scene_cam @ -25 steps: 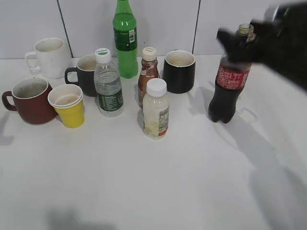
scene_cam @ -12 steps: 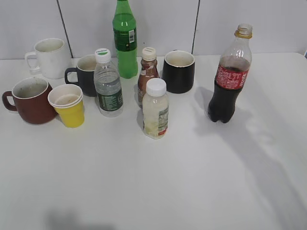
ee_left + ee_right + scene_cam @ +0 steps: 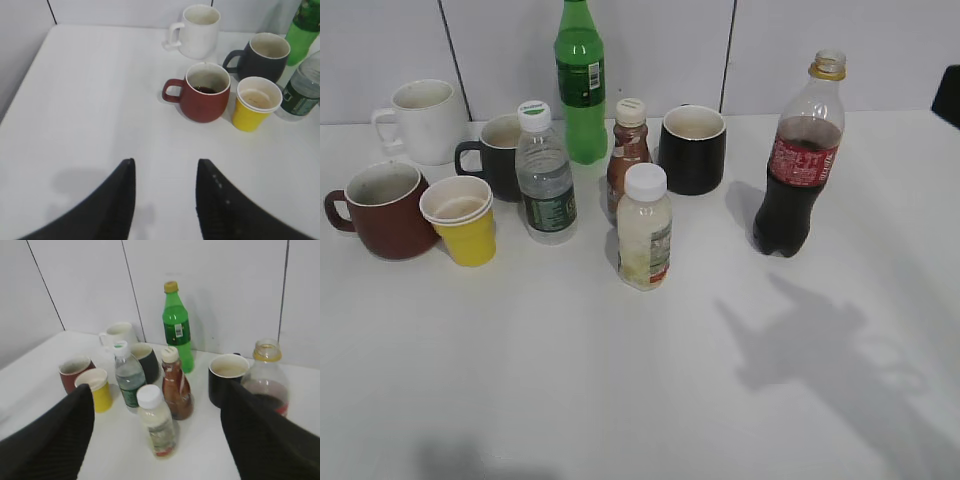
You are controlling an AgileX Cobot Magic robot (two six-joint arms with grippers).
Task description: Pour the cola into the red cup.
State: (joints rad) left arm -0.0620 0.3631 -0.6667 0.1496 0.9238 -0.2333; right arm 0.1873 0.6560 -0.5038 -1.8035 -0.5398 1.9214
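cola bottle (image 3: 794,160): one, uncapped; one red cup (image 3: 382,209); four mugs total; both arms' jaws apart, empty.

Exterior view: looking down at a slant on the white desk (image 3: 620,380) from the front, facing the wall. Left wrist view: close above the desk's left end, near the red cup (image 3: 206,92). Right wrist view: farther back, facing the wall, sharing that cup (image 3: 75,371).
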